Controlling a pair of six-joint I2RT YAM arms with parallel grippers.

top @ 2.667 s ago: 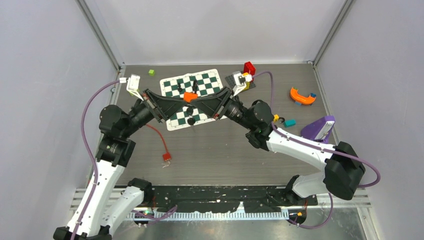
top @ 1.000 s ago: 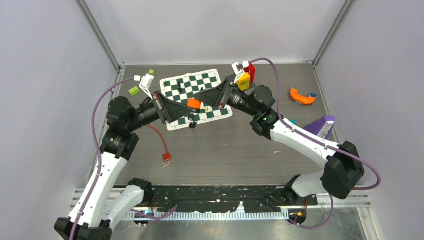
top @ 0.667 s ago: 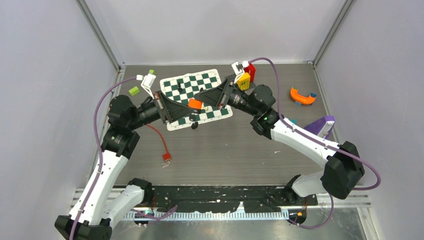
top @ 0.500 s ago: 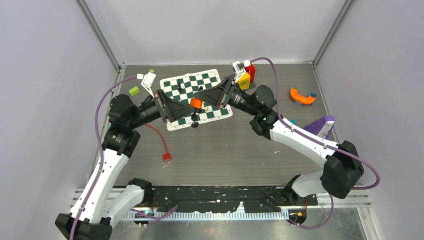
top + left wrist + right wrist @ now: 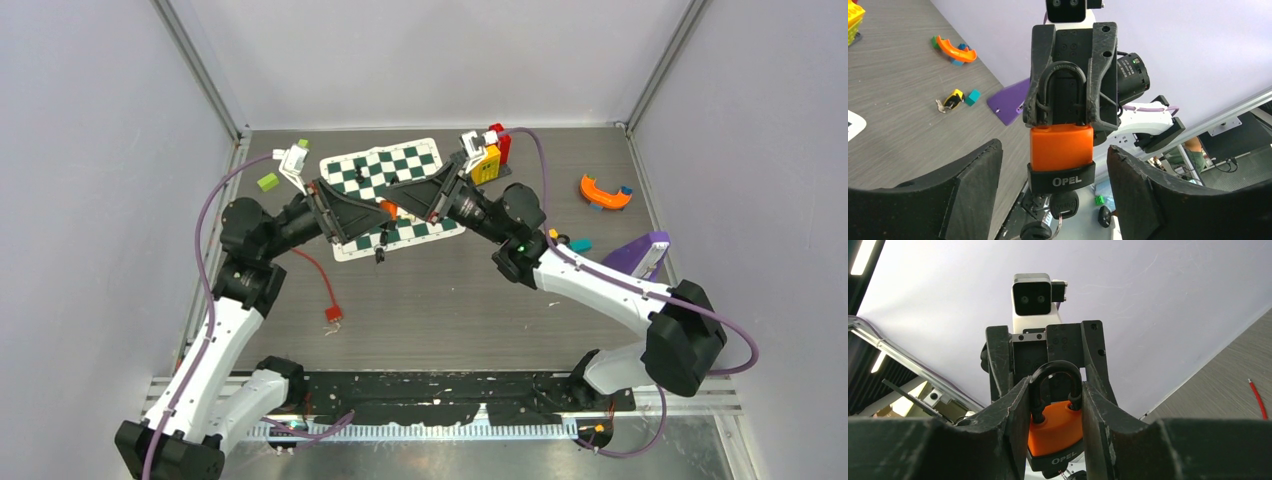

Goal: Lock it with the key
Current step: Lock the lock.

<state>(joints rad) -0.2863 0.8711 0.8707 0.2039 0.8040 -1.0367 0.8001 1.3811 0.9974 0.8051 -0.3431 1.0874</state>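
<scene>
Presently, the orange padlock (image 5: 1060,145) hangs in the air over the chessboard mat (image 5: 400,165), between the two arms, with its black shackle (image 5: 1063,75) pointing toward the right arm. The right gripper (image 5: 1054,387) is clamped on the padlock at the shackle end, one finger on each side. The left gripper (image 5: 1054,150) stands wide, its pads (image 5: 975,175) flanking the padlock body without contact, and the key (image 5: 1064,204) sits in the keyhole at the black base.
</scene>
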